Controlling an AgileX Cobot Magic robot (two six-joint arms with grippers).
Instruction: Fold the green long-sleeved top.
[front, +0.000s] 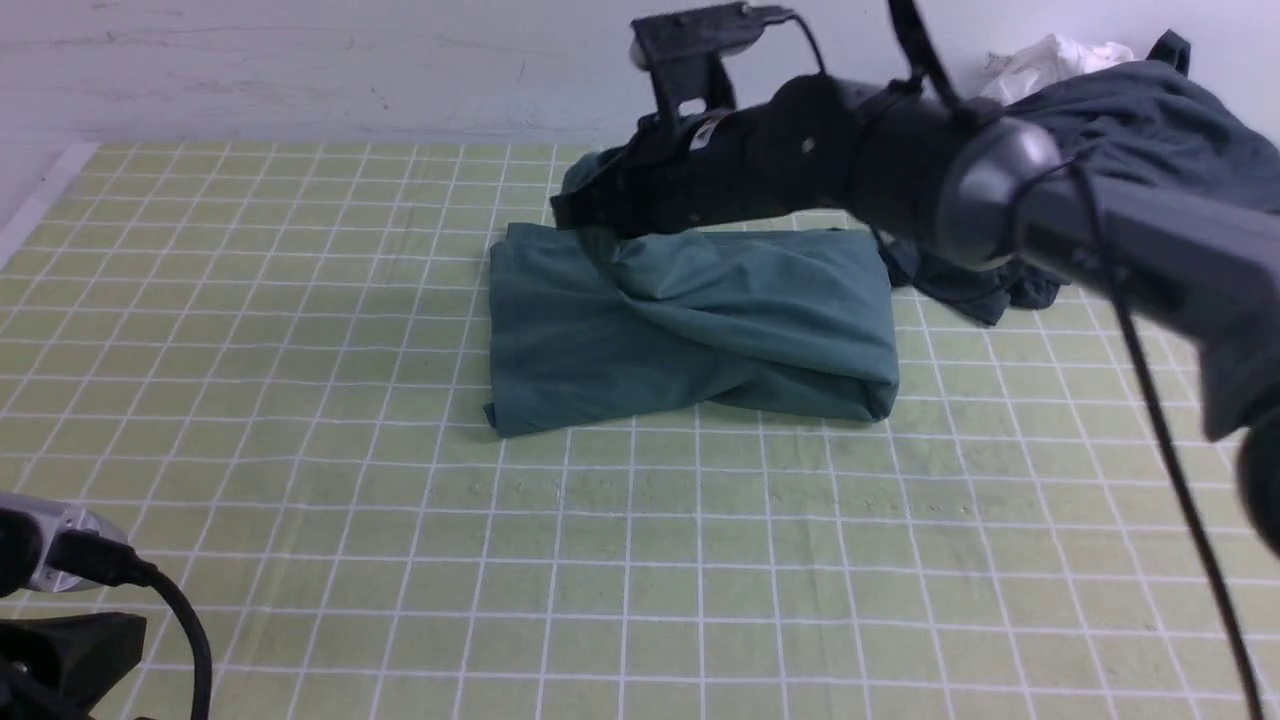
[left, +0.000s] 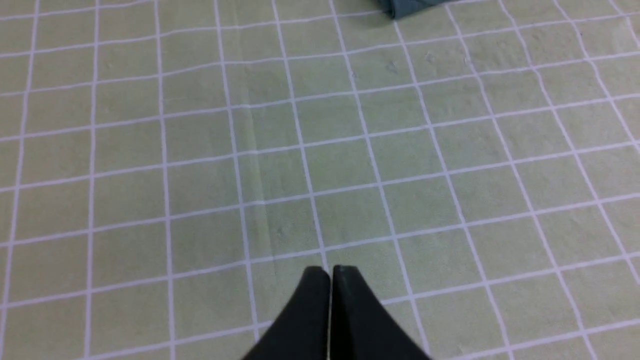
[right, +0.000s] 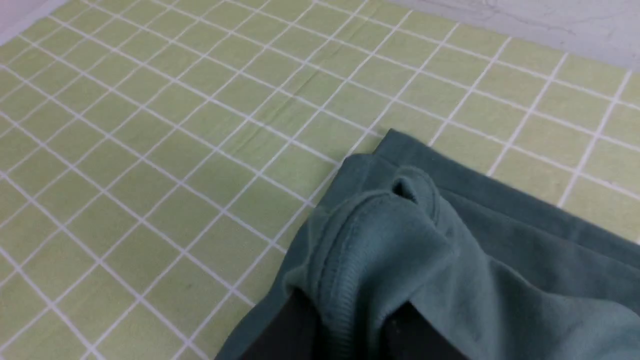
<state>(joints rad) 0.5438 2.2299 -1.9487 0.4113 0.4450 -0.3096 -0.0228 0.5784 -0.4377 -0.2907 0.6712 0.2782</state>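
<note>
The green long-sleeved top (front: 690, 330) lies folded in a thick rectangle at the middle of the green grid mat. My right gripper (front: 585, 215) reaches over its far left corner and is starting to open around a ribbed fold of the top (right: 350, 260), with that fold still lifted off the layers below. In the right wrist view the gripper (right: 347, 325) has the ribbed cloth between its two dark fingers. My left gripper (left: 330, 272) is shut and empty, over bare mat near the front left; one corner of the top (left: 407, 6) shows far from it.
A dark charcoal-grey garment (front: 1140, 130) is heaped at the back right with a white cloth (front: 1050, 60) behind it. The green grid mat (front: 300, 450) covers the table. A white wall runs along the back edge.
</note>
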